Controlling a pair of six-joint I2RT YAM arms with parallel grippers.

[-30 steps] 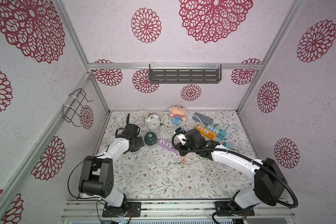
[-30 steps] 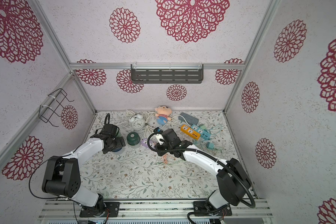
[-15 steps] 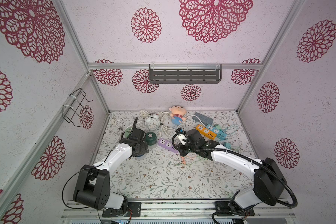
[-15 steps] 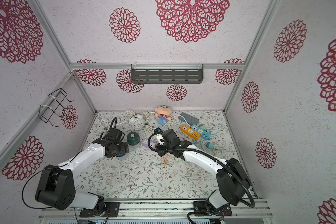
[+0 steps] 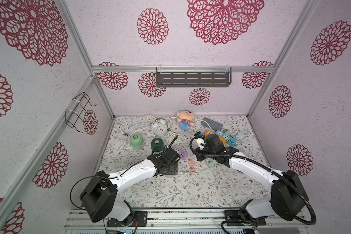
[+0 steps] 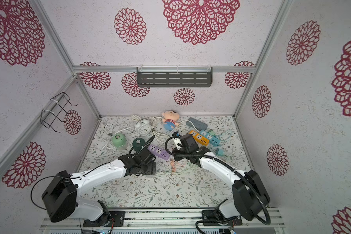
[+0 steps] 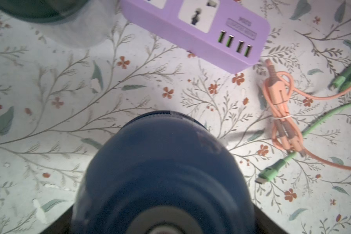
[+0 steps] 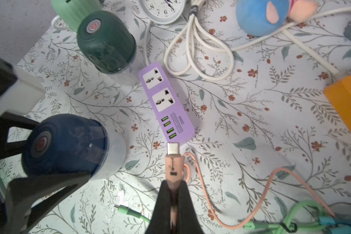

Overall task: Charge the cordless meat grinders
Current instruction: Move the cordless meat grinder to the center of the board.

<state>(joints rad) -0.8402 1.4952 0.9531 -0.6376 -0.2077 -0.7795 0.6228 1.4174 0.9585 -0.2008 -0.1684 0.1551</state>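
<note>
Charging hasn't begun: your left gripper (image 8: pixel 62 150) clasps the navy grinder (image 7: pixel 162 166), your right gripper (image 8: pixel 173 186) pinches the unplugged orange cable (image 8: pixel 173 164).

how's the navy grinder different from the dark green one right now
The navy grinder is held in the left gripper; the dark green grinder stands free. The dark green grinder sits by the purple power strip's socket end; the navy grinder is apart from it, nearer the USB end. Both are domed, with a round top button and clear base.
</note>
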